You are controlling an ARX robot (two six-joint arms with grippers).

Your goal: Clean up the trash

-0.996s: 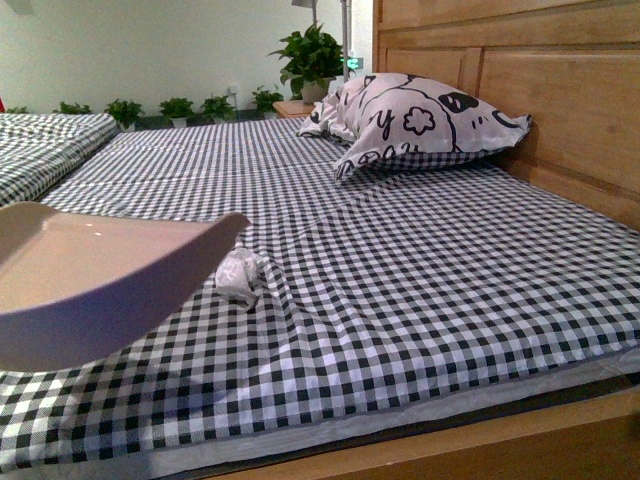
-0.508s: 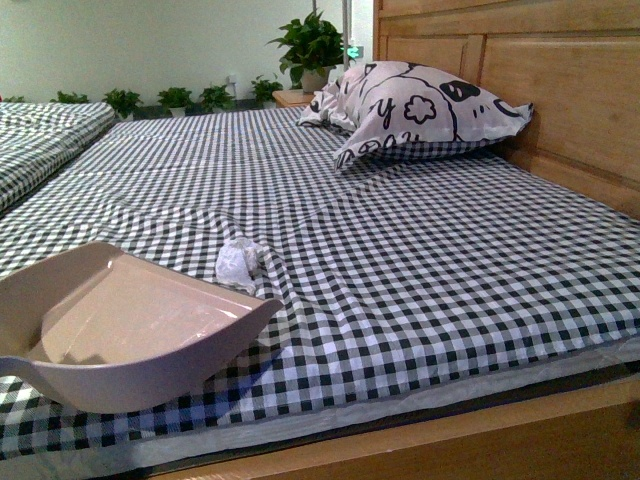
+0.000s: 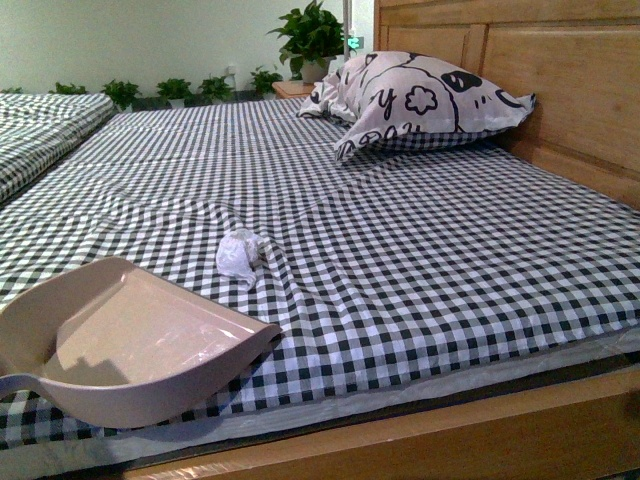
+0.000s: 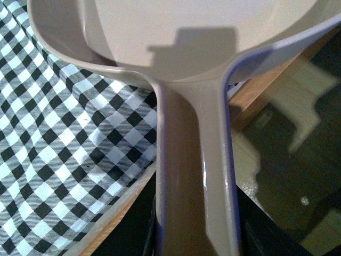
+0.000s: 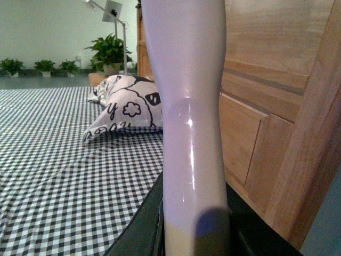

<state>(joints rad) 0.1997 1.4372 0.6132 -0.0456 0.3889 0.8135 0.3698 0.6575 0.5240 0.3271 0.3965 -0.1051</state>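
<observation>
The trash [image 3: 241, 254], a small crumpled white-grey wad, lies on the checked bed sheet [image 3: 400, 260]. The pink-beige dustpan [image 3: 130, 345] rests low at the bed's near left edge, its open lip a short way in front of the wad and apart from it. My left gripper [image 4: 194, 234] is shut on the dustpan [image 4: 186, 48] by its long handle, beyond the bed's edge. In the right wrist view my right gripper [image 5: 194, 234] is shut on the pale brush handle [image 5: 189, 106], which stands upright beside the wooden headboard [image 5: 266, 106]. The brush head is out of view.
A black-and-white patterned pillow [image 3: 420, 105] leans against the headboard [image 3: 560, 90] at the far right. A second checked bed [image 3: 40, 130] lies at the far left. Potted plants [image 3: 310, 35] line the back wall. The wooden bed frame [image 3: 450, 440] runs along the near edge.
The dustpan has come down from a raised tilt at the left and now sits low and flatter on the near edge of the bed. The view has shifted slightly. The trash has not moved.
</observation>
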